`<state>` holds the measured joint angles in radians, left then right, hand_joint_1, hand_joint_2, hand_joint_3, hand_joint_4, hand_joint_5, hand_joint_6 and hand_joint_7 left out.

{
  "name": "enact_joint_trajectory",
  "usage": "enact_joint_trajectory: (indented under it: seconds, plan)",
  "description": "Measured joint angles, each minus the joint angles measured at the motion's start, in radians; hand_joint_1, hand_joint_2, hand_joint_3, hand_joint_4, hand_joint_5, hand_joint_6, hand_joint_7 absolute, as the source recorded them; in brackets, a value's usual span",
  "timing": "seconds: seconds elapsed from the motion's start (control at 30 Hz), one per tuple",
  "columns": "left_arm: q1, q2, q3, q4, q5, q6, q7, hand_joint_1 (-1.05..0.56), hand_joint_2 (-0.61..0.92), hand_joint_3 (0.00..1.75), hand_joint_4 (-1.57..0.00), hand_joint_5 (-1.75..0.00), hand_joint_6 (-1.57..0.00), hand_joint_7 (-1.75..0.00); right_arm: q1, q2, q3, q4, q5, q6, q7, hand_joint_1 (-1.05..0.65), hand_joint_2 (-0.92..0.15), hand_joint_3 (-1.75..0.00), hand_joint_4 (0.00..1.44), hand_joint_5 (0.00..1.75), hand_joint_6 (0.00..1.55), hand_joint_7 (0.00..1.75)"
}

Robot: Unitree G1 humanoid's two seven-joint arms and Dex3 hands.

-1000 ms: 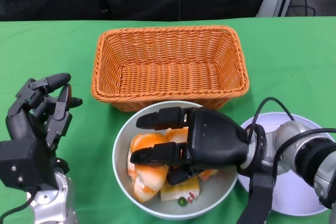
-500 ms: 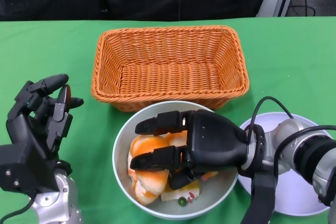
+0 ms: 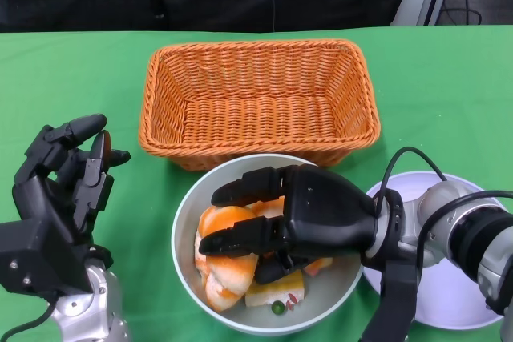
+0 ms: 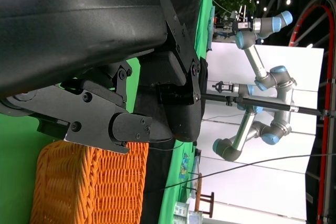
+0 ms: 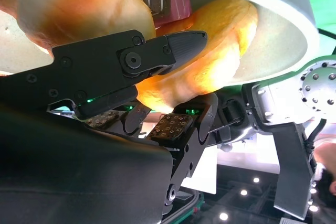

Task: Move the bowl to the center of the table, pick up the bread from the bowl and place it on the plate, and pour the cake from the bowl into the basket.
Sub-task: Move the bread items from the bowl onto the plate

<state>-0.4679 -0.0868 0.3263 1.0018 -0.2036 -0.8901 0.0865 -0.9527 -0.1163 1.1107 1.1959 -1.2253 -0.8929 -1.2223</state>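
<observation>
Green tabletop (image 3: 449,102) is carrying everything. Wicker basket (image 3: 258,98) is sitting at 12 o'clock from the bowl (image 3: 186,222), its near wall just touching or overlapping the bowl rim in head view. Bowl is sitting centre-near, with the white plate (image 3: 449,294) at its 3 o'clock, partly hidden by the right forearm.

Right hand (image 3: 296,218) is reaching into the bowl from 3 o'clock; its fingers (image 5: 173,45) are closing around the bread (image 3: 224,266), upper and lower fingers bracketing the orange loaf. Cake (image 3: 276,290) is lying in the bowl at 6 o'clock of the hand.

Left hand (image 3: 60,178) is hovering at 9 o'clock of the bowl, fingers curled shut, holding nothing.
</observation>
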Motion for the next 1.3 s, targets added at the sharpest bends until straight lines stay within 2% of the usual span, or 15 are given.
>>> enact_joint_trajectory:
  seconds: [0.13, 0.3, 0.33, 0.37, 0.4, 0.53, 0.63, 0.9, 1.3]
  plan:
    - [-0.006, -0.003, 0.006, 0.001, -0.007, -0.003, -0.001, -0.16, 0.92, 0.26, -0.85, -1.24, -0.93, -0.8, 0.001, 0.0, -0.01, -0.003, 0.016, 0.0, 0.025, -0.36, -0.85, 0.0, 1.13, 0.19, 1.04, 0.04]
    - [-0.01, -0.005, 0.006, 0.001, -0.007, -0.007, 0.0, -0.16, 0.92, 0.26, -0.85, -1.23, -0.94, -0.78, 0.002, -0.001, -0.012, -0.003, 0.015, -0.005, -0.002, -0.36, -0.85, 0.0, 1.2, 0.25, 1.13, 0.04]
    - [-0.01, -0.006, 0.006, 0.001, -0.008, -0.007, -0.001, -0.15, 0.92, 0.27, -0.85, -1.22, -0.93, -0.78, 0.003, -0.001, -0.011, -0.002, 0.014, -0.006, -0.015, -0.36, -0.85, 0.0, 1.18, 0.32, 1.14, 0.02]
    - [-0.01, -0.008, 0.007, 0.001, -0.013, -0.007, -0.006, -0.15, 0.92, 0.28, -0.85, -1.22, -0.93, -0.78, 0.003, -0.001, -0.009, -0.001, 0.013, -0.006, -0.027, -0.36, -0.86, 0.0, 1.1, 0.5, 1.15, 0.01]
    - [-0.01, -0.01, 0.007, 0.001, -0.02, -0.008, -0.014, -0.15, 0.92, 0.29, -0.85, -1.22, -0.93, -0.77, 0.004, -0.001, -0.005, 0.0, 0.01, -0.006, -0.041, -0.35, -0.85, 0.0, 1.05, 0.59, 1.16, 0.01]
    - [-0.01, -0.01, 0.005, 0.006, 0.003, -0.024, -0.009, -0.16, 0.92, 0.29, -0.82, -1.26, -0.93, -0.79, 0.007, -0.001, 0.012, 0.007, -0.006, -0.005, -0.094, -0.35, -0.83, 0.0, 0.95, 0.75, 1.17, 0.0]
    - [-0.011, -0.01, 0.003, 0.014, 0.013, -0.035, -0.002, -0.16, 0.92, 0.29, -0.82, -1.26, -0.93, -0.79, 0.008, -0.001, 0.014, 0.012, -0.006, -0.024, -0.112, -0.33, -0.82, 0.0, 0.93, 0.79, 1.18, 0.0]
    - [-0.013, -0.01, 0.004, 0.031, 0.014, -0.038, 0.0, -0.17, 0.92, 0.28, -0.82, -1.27, -0.92, -0.79, 0.011, -0.001, 0.01, 0.022, -0.003, -0.074, -0.136, -0.32, -0.91, -0.06, 0.85, 0.82, 1.14, 0.0]
    - [-0.017, -0.009, 0.004, 0.043, 0.014, -0.039, 0.0, -0.16, 0.92, 0.27, -0.82, -1.26, -0.94, -0.77, 0.022, -0.001, -0.018, 0.039, 0.021, -0.161, -0.126, -0.35, -0.92, -0.14, 0.84, 0.83, 1.13, 0.01]
